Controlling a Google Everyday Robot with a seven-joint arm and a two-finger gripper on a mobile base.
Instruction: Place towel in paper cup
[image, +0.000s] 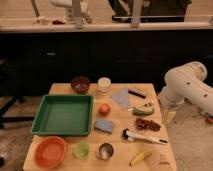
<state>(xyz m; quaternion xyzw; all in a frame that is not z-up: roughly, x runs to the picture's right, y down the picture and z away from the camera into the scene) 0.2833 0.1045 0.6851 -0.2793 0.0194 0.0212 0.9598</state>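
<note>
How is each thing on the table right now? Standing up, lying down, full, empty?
towel, lying flat on the table.
paper cup, upright, towel not inside.
dark red bowl, upright.
green tray, looks empty.
orange bowl, upright, looks empty.
green cup, upright.
metal cup, upright.
end effector, off the table's right edge, away from the towel.

Towel (120, 96) flat beside paper cup (104, 84); claw (169, 117) at right edge of table (62, 89)

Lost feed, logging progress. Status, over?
Gripper raised off wooden table, right side. Thin pale grey-blue cloth towel flat on table beside short white paper cup, not in it. Nothing between them.
</note>
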